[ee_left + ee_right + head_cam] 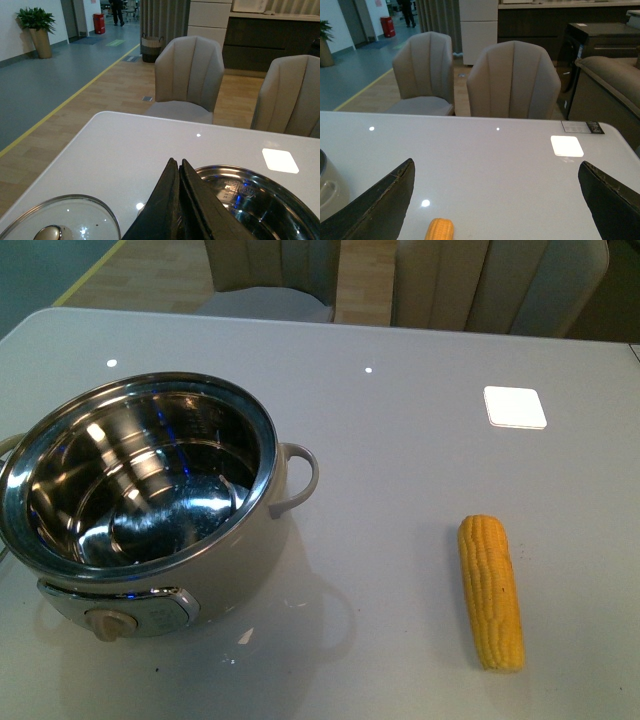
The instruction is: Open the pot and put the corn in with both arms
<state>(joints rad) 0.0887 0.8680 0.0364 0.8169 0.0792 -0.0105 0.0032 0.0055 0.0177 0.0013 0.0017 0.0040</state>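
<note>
Front view: the pot (140, 480) stands open on the table (400, 400), and the corn (491, 592) lies to its right, well apart. Left wrist view: the left gripper (178, 162) is pressed together, empty, with the lid (60, 220) beside the pot. Right wrist view: the right gripper (496, 167) gapes wide, the corn's end showing between its fingers. A pinch so near that end could let the round cob roll or slip.

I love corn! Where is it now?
In the front view the corn lies flat on the white table, to the right of the open pot, apart from it.
</note>
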